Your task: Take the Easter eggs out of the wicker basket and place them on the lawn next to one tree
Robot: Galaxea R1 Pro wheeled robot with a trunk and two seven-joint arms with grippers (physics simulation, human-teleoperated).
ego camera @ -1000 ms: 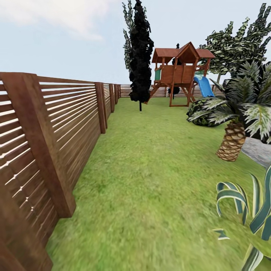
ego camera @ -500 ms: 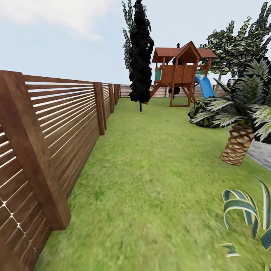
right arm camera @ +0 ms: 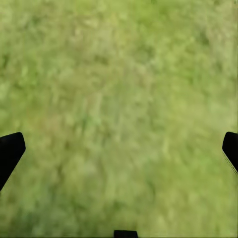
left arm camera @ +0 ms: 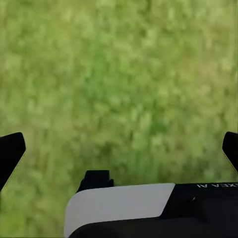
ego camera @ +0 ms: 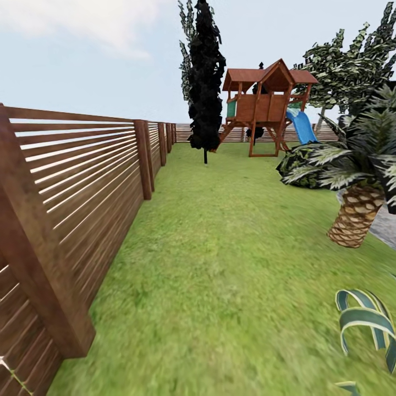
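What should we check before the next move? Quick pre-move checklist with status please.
1. Left gripper open, nothing held: ok, fingertips spread wide over grass.
2. Right gripper open, nothing held: ok, same.
3. Lawn ahead free of obstacles: ok, open grass up to the playset.
4. Clearance to the fence on the robot's left: cannot tell; a post stands close.
5. Clearance to the palm and striped plant on the right: ok for now, both beside the path.
6. Basket and eggs located: not ok.

Slatted wood fence (ego camera: 82, 181), mottled lawn (ego camera: 220, 264)
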